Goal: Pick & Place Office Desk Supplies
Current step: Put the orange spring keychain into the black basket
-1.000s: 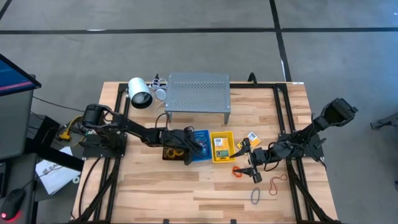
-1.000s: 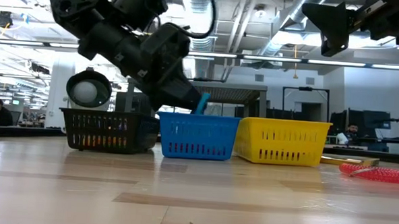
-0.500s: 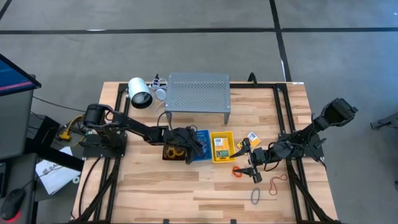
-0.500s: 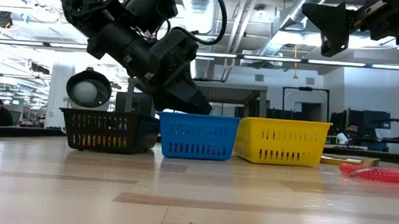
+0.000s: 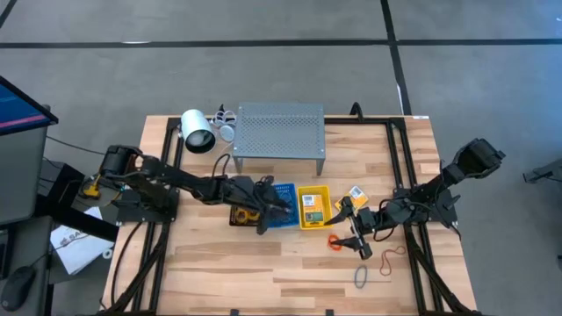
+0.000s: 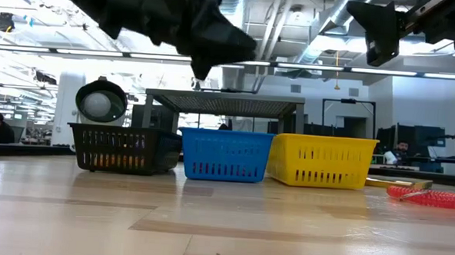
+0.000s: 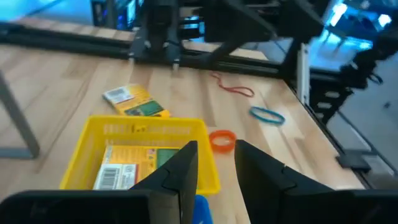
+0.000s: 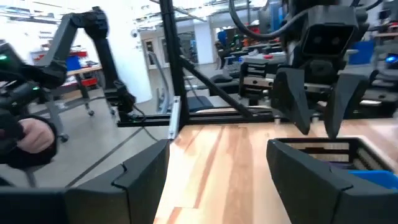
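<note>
Left gripper (image 5: 263, 225): above blue basket (image 5: 283, 209), fingers slightly apart, nothing held.
Right gripper (image 5: 358, 243): spread wide, empty, high above orange band (image 5: 337, 241).
Crayon boxes: one in yellow basket (image 5: 314, 221), one (image 5: 356, 194) loose on table (image 5: 263, 272).
Other bands: red loop (image 5: 392, 257), grey loop (image 5: 361, 277), near front edge.
Risk: thin band may slip from closing fingers; fingertips may scrape wood.

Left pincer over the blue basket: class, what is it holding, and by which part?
Nothing. The left pincer is open and empty above the blue basket. The right pincer is open and empty too.
</note>
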